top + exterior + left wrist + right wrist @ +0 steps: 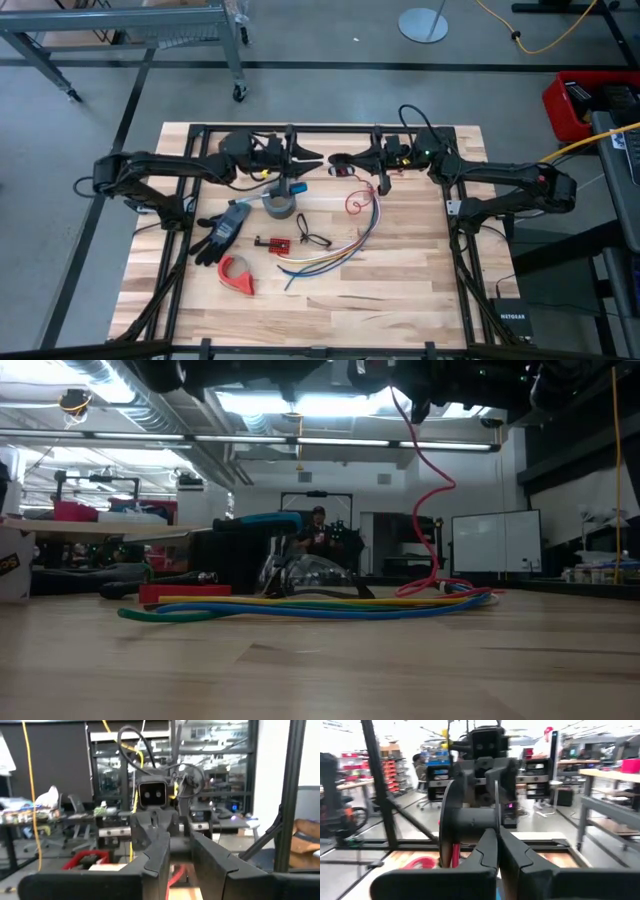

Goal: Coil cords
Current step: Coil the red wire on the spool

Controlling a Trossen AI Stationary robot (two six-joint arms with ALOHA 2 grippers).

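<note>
A pale wooden tabletop (400, 290) is framed by dark rails and stands on a grey concrete floor. In the low view a workshop is seen beyond it, with ceiling lights, ducts, a whiteboard and a seated person (318, 532) far back.

Both arms are raised near the far edge, facing each other. The right gripper (337, 163) is closed on the rim of a black spool, pinched between the fingers (487, 851). The left gripper (318, 160) is just beside it, its fingers (159, 855) set apart with a gap between them; nothing is seen clamped there.

The red wire hangs from the spool, its long axis close to vertical, with kinks along the way (432, 500). Its lower end lies in a small loop on the wood near the middle of the tabletop, touching the multicoloured bundle (335, 255).

A tape roll (279, 206), a black glove (221, 232), a red tape dispenser (238, 274) and a pair of clear safety glasses lie toward the left half.
</note>
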